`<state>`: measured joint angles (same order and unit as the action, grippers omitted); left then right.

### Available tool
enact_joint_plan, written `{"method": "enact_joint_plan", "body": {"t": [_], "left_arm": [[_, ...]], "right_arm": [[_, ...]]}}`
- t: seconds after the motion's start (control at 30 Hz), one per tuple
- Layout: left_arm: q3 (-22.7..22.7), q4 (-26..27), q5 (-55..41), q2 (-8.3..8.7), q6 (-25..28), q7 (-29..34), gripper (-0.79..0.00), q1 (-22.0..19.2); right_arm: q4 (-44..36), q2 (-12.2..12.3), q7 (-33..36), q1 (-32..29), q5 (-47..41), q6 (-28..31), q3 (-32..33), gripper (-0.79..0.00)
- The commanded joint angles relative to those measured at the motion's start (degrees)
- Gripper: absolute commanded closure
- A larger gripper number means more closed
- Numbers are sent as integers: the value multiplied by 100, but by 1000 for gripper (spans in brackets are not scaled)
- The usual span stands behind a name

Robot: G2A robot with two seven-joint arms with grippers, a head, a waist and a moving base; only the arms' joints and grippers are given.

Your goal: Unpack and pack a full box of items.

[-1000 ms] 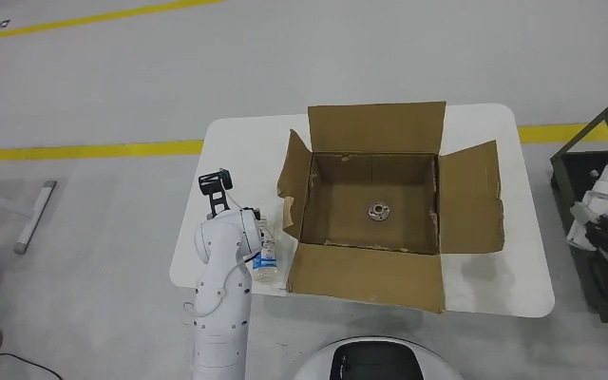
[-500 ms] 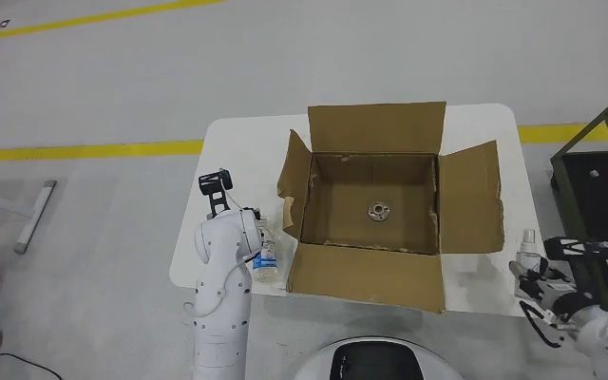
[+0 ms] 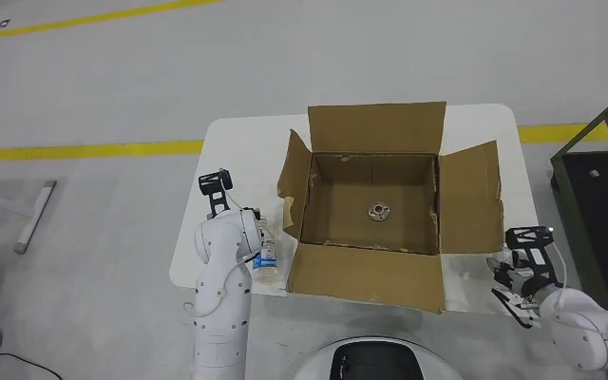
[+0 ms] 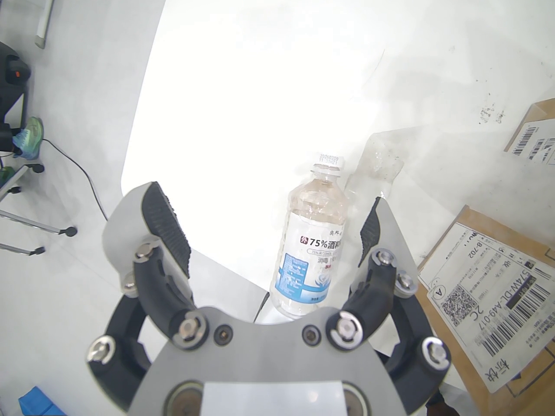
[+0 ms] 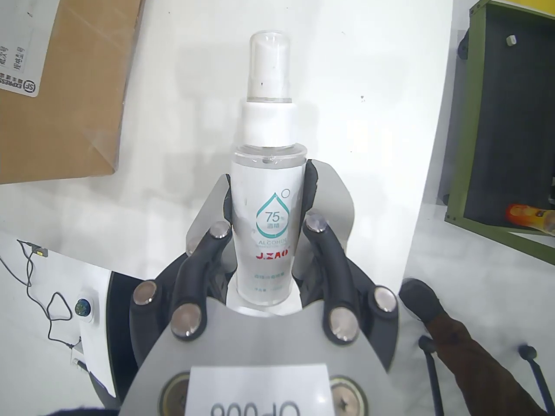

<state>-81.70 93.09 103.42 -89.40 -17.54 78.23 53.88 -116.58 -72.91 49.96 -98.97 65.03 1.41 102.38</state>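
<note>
Though unclear from above, spray bottle [image 5: 268, 166] tight in right tool [image 5: 269, 192].

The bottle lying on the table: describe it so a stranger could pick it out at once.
On the white table, beside the left flap of the open cardboard box, a clear bottle lies before the open left gripper. Unlike the spray bottle clamped in the right gripper, it has a short cap, a blue-and-white label, and nothing holding it.

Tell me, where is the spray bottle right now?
The spray bottle is clamped in the right gripper, above the table's right front corner, just right of the open cardboard box.
</note>
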Motion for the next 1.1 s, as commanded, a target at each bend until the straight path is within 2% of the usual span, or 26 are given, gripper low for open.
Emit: {"method": "enact_joint_plan", "body": {"t": [0.0, 0.03, 0.13, 0.2, 0.3, 0.37, 0.4, 0.43, 0.5, 0.57, 0.6, 0.63, 0.73, 0.77, 0.8, 0.83, 0.9, 1.07], "left_arm": [[0, 0, 0, 0, 0, 0, -785, 0], [0, 0, 0, 0, 0, 0, -785, 0], [0, 0, 0, 0, 0, 0, -785, 0], [0, 0, 0, 0, 0, 0, -785, 0], [0, 0, 0, 0, 0, 0, -785, 0], [0, 0, 0, 0, 0, 0, -785, 0], [0, 0, 0, 0, 0, 0, -785, 0], [0, 0, 0, 0, 0, 0, -785, 0], [0, 0, 0, 0, 0, 0, -785, 0], [0, 0, 0, 0, 0, 0, -785, 0], [0, 0, 0, 0, 0, 0, -785, 0], [0, 0, 0, 0, 0, 0, -785, 0], [0, 0, 0, 0, 0, 0, -785, 0], [0, 0, 0, 0, 0, 0, -785, 0], [0, 0, 0, 0, 0, 0, -785, 0], [0, 0, 0, 0, 0, 0, -785, 0], [0, 0, 0, 0, 0, 0, -785, 0], [0, 0, 0, 0, 0, 0, -785, 0]], "right_arm": [[52, 9, 68, 77, 30, 4, -50, -151], [77, 11, 77, 99, 40, -6, -69, -197], [153, 21, 109, 154, 60, -15, -102, -234], [166, 26, 103, 170, 50, -27, -110, -360], [174, 35, 116, 177, 36, -34, -104, -391], [179, 42, 113, 184, 20, -35, -88, -489], [179, 45, 105, 189, 0, -38, -76, -640], [176, 48, 97, 192, -21, -44, -62, -717], [89, 50, 29, 212, -91, -123, 6, -785], [-85, 48, -92, 195, -221, -257, 135, -785], [-239, 43, -211, 195, -350, -386, 251, -757], [-390, 40, -297, 168, -429, -499, 372, -763], [-1036, 25, -735, 158, -590, -906, 783, -554], [-1252, 22, -894, 192, -611, -1015, 912, -372], [-1423, 17, -1028, 235, -653, -1143, 1020, -299], [-1639, 19, -1146, 313, -660, -1184, 1105, -129], [-1806, 33, -1284, 528, -692, -1152, 1171, 0], [-1806, 122, -1206, 1484, -611, -635, 752, 0]]}}
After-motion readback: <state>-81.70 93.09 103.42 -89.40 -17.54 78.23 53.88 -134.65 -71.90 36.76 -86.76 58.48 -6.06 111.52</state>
